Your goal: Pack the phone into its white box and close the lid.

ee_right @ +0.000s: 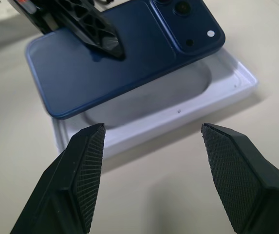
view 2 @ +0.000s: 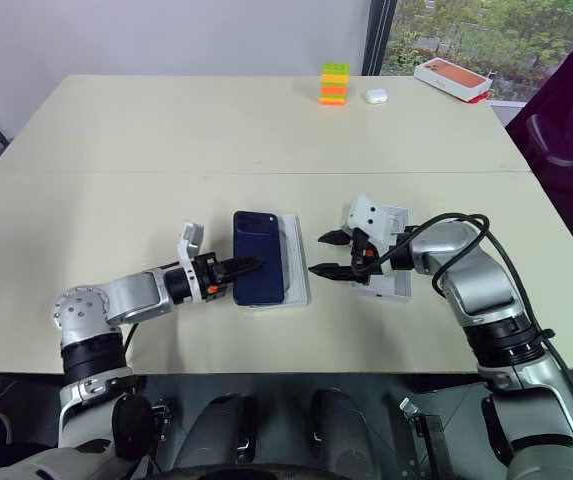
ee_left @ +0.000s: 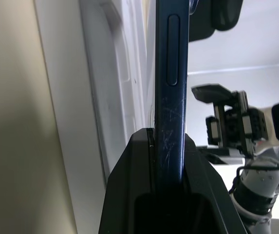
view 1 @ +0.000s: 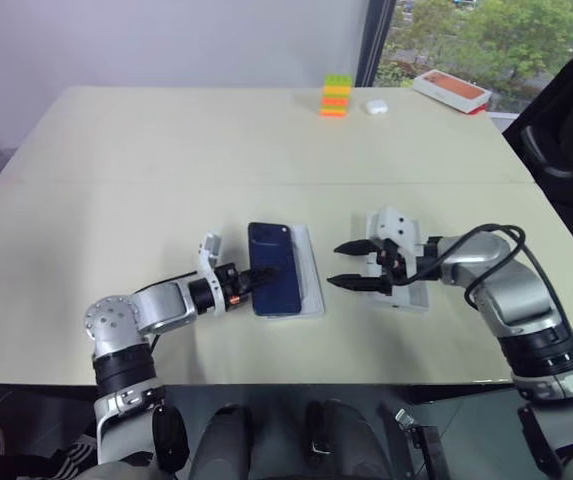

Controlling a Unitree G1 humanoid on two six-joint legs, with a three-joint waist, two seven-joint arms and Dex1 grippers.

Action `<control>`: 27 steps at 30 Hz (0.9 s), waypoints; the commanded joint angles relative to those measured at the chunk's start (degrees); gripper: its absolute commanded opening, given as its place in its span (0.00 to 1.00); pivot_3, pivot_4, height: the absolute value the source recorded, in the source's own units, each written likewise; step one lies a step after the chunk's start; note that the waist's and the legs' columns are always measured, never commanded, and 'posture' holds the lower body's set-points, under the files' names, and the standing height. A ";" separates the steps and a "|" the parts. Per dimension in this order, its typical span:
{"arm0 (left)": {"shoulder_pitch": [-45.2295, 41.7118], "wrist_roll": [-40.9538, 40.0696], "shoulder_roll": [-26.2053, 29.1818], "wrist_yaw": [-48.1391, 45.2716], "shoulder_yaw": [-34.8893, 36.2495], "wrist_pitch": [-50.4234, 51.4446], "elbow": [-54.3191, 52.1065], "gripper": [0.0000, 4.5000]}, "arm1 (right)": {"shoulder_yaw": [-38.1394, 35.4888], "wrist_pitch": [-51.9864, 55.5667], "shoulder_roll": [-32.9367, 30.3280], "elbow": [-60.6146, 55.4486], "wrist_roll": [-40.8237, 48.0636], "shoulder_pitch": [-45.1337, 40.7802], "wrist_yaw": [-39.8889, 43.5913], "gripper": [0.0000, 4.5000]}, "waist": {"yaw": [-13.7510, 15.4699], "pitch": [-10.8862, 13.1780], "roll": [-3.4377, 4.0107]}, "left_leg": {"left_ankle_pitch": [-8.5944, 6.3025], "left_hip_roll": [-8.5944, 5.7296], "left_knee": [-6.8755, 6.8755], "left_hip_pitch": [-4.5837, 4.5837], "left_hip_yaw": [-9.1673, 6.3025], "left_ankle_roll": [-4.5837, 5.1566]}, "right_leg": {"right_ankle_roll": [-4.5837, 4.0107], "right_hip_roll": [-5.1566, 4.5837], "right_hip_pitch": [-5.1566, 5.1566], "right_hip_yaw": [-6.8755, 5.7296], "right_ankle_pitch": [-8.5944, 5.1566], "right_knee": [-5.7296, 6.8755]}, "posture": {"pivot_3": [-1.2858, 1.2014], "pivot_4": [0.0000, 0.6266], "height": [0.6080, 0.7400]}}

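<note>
The phone (view 1: 271, 255) is dark navy, back up, with its camera cluster at the far end. My left gripper (view 1: 266, 274) is shut on its near left part, one finger on top, and holds it slightly tilted over a white tray piece with an oval recess (ee_right: 178, 97). I cannot tell whether the white box lies under that piece. My right gripper (view 1: 336, 265) stands open just right of the phone, fingers pointing at it, with nothing between them. Beneath the right wrist lies a shallow white tray (view 2: 391, 287), apparently the lid, partly hidden by the hand.
At the table's far side stand a stack of coloured bricks (view 1: 335, 96), a small white case (view 1: 375, 105) and an orange-topped box (view 1: 451, 90). A dark chair (view 1: 566, 130) is at the right. The table's front edge (view 1: 286, 382) runs close behind both hands.
</note>
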 commanded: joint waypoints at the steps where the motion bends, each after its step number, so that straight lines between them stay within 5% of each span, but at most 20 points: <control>1: -0.73 -1.77 0.22 -1.23 -1.10 -0.88 -0.92 0.00 | -0.04 -1.48 0.35 -0.42 -0.50 -1.08 -0.59 0.73 | -0.02 0.00 0.00 | 0.00 0.00 0.00 0.00 0.00 0.00 | 0.00 0.00 0.00 0.00 0.00 0.00 | 0.52 0.24 1.00; 6: -1.55 -2.89 0.02 -1.04 -1.30 -1.82 0.21 0.00 | 0.54 -1.49 0.47 -0.57 -1.07 -1.39 -1.35 0.73 | -0.03 0.00 0.00 | 0.00 0.00 0.00 0.00 0.00 0.00 | 0.00 0.01 0.00 0.00 0.00 0.01 | 0.52 0.24 1.00; 13: -1.02 -4.31 1.36 -1.20 -3.12 -0.73 -0.97 0.70 | 1.34 -1.23 1.11 0.02 -1.82 -2.29 -2.21 0.74 | -0.01 0.00 0.00 | 0.01 0.01 0.01 0.03 0.00 -0.01 | 0.00 0.00 0.03 0.00 0.00 0.02 | 0.52 0.24 1.00; 22: -1.58 -5.62 3.81 -0.33 -4.97 -2.42 -0.51 0.70 | 1.80 -0.65 1.74 -0.41 -1.87 -2.57 -2.93 0.74 | -0.02 0.00 0.01 | 0.02 0.01 0.02 0.10 -0.03 -0.02 | 0.00 0.00 0.13 -0.03 0.00 0.01 | 0.52 0.24 1.00; 25: -3.11 -7.41 2.85 3.89 -5.34 -2.15 -0.07 0.87 | 1.85 -0.42 1.80 -0.60 -1.72 -2.62 -3.07 0.74 | 0.06 0.00 0.00 | 0.02 0.01 0.04 0.11 -0.06 -0.02 | -0.01 0.00 0.14 -0.03 0.00 0.03 | 0.52 0.24 1.00; 27: -4.07 -9.22 2.29 7.10 -5.25 -2.70 0.20 0.87 | 1.89 -0.28 1.84 -0.73 -1.71 -2.54 -3.13 0.74 | 0.08 0.00 0.00 | 0.05 0.00 0.07 0.12 -0.15 -0.06 | -0.01 -0.02 0.21 -0.09 0.00 0.03 | 0.52 0.24 1.00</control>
